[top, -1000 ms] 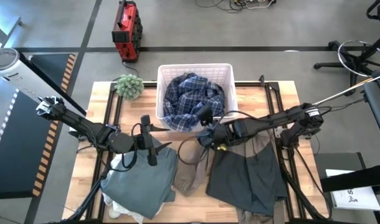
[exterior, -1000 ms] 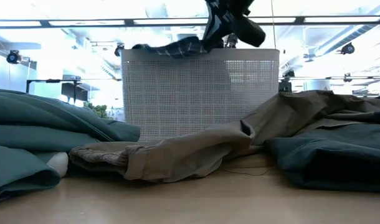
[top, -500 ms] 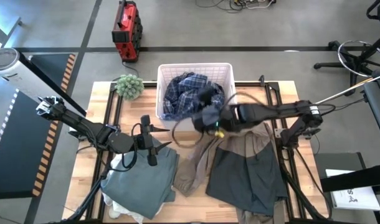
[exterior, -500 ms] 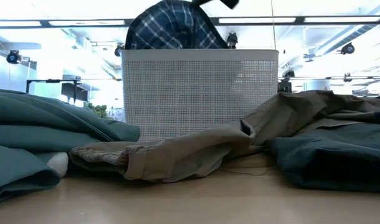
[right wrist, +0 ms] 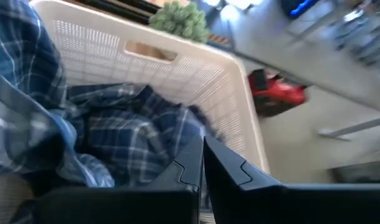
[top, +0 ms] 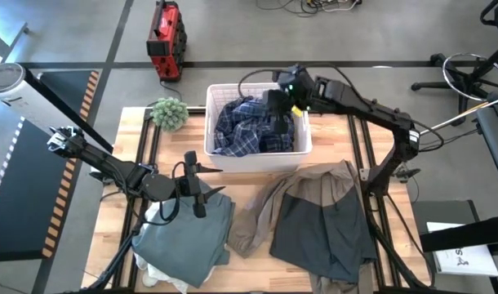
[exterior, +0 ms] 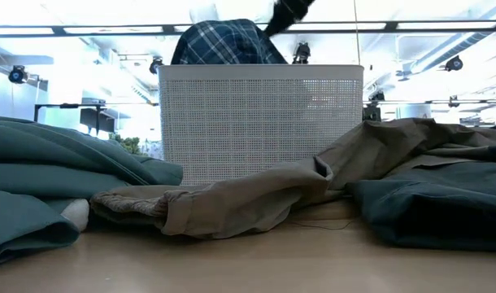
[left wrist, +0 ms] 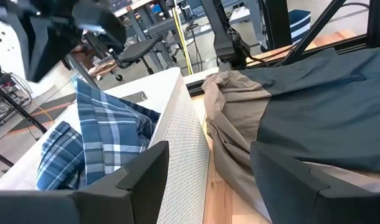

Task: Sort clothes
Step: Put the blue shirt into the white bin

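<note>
The right gripper [top: 278, 110] hangs over the white plastic bin [top: 300, 147], toward its right side, with its fingers [right wrist: 196, 163] pressed together; whether they pinch any cloth of the blue-white plaid shirt [top: 245, 126] below cannot be told. That shirt lies heaped inside the bin — its folds rise above the bin's rim in the low view [exterior: 224, 42] and fill most of the bin in the right wrist view [right wrist: 109, 140]. The right arm reaches to the bin from the table's right edge. The left gripper [top: 197, 192] hovers in front of the bin, toward its left corner, with its fingers [left wrist: 143, 171] spread apart and nothing between them; it sits high above the grey-green piece [top: 184, 237], which lies folded in front of the bin on the left part of the table [top: 118, 212]. A white lacy piece [top: 155, 273] peeks out from under the near edge of the grey-green piece, farther from the bin. The tan and dark grey piece [top: 314, 220] spreads out in front of the bin on the right — its tan part [exterior: 232, 203] trails toward the middle and ends just beside the grey-green piece, while the dark grey part [left wrist: 327, 106] lies broad and flat on top. A small green spiky plant [top: 169, 113] stands just beside the bin's left wall, at the far edge of the table. Beyond the table, behind the bin, a red machine [top: 166, 37] stands on the floor.
</note>
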